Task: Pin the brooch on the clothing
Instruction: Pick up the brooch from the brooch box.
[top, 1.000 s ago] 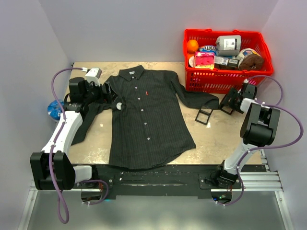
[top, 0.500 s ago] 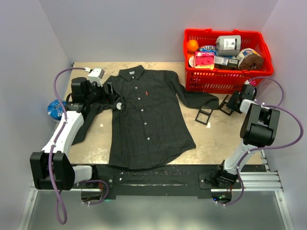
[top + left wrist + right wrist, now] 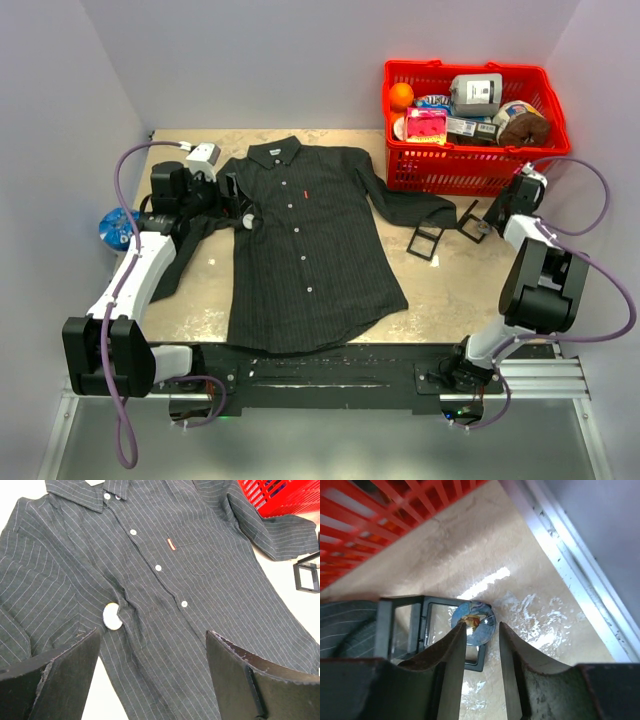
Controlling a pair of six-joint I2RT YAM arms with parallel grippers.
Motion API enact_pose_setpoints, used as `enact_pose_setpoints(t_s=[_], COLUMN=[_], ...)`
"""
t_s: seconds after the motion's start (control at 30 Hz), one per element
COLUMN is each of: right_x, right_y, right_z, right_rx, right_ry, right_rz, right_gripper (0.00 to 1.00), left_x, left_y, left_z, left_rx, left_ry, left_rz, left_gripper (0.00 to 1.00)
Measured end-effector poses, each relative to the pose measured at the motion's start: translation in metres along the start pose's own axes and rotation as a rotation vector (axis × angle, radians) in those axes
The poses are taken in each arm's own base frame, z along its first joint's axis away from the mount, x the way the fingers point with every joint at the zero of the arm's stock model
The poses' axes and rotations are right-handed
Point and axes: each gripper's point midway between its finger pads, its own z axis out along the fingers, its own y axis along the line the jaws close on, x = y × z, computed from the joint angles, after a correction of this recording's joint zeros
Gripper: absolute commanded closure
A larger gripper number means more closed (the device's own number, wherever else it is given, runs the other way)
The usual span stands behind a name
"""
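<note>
The right claw [image 3: 482, 627] had lifted and moved to the right and drawn its jaws in above the blue brooch [image 3: 475, 622] on a black frame [image 3: 402, 625]. The left claw [image 3: 152, 632] stayed spread wide over the shirt [image 3: 300, 250], clear of the surface [image 3: 450, 285].

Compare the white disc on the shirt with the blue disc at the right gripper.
Colour: white disc is plain; blue disc has an orange-brown centre. Support: white disc sits on puckered shirt cloth; blue disc overlaps a black frame on the table. Reach: right gripper tips sit above the blue disc; nothing touches the white disc. Both small, round.
</note>
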Motion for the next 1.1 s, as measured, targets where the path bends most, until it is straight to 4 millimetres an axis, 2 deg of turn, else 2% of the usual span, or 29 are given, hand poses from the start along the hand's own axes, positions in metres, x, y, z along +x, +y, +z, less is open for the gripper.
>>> enact_pose_setpoints(t_s=[0.13, 0.2, 0.23, 0.37, 0.5, 0.8, 1.1], right_x=[-0.012, -0.006, -0.002, 0.022, 0.035, 0.030, 0.032], right_y=[0.001, 0.002, 0.002, 0.002, -0.001, 0.001, 0.005], right_z=[-0.007, -0.003, 0.000, 0.014, 0.018, 0.019, 0.030], right_rx=[-0.003, -0.005, -0.009, -0.007, 0.003, -0.001, -0.014], right_ry=[-0.039, -0.019, -0.005, 0.072, 0.115, 0.106, 0.126], right_rz=[0.011, 0.011, 0.011, 0.010, 0.006, 0.006, 0.003], right_gripper=[0.55, 0.50, 0.42, 0.32, 0.30, 0.28, 0.33], left_x=[0.000, 0.000, 0.000, 0.001, 0.002, 0.001, 0.002], left_y=[-0.002, -0.002, -0.002, -0.003, -0.003, -0.003, -0.003], left_z=[0.000, 0.000, 0.000, 0.001, 0.001, 0.001, 0.001], left_rx=[0.004, 0.003, 0.003, 0.005, 0.005, 0.005, 0.005], left_ry=[0.002, 0.002, 0.002, 0.005, 0.006, 0.006, 0.006], left_rz=[0.001, 0.002, 0.002, 0.003, 0.005, 0.005, 0.006], left_gripper=[0.10, 0.10, 0.10, 0.10, 0.10, 0.10, 0.10])
